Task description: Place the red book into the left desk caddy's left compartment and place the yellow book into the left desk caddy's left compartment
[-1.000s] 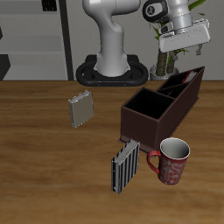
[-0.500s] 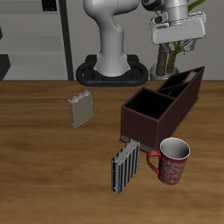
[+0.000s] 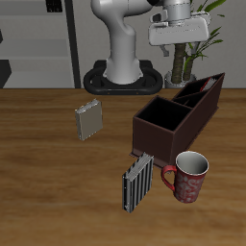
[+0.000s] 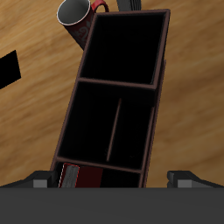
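- Caddy (image 3: 178,117): the long dark brown box sits on the table, with its top open. In the wrist view (image 4: 118,96) you can see its walls inside.
- Red book (image 4: 83,178): something dark red with a pale edge lies in the narrow end part of the caddy, the end farthest from the mug. I think this book is already in the left compartment.
- Yellow book (image 3: 88,120): the small tan book is on the table, well apart from the caddy. Nothing is touching it.
- Gripper (image 3: 181,43): it hangs high over the back end of the caddy. Its fingers (image 4: 39,181) are spread wide and hold nothing.
- Step: I think the red book is done and the yellow book comes next. The gripper must travel away from the caddy to that book, go down and pinch its thin edge.
- Table (image 3: 38,183): brown wood. A striped book (image 3: 136,183) and a red mug (image 3: 187,176) stand near the caddy's front end.
- Room: a green plant (image 3: 187,58) and the robot's base (image 3: 120,72) stand behind the caddy.
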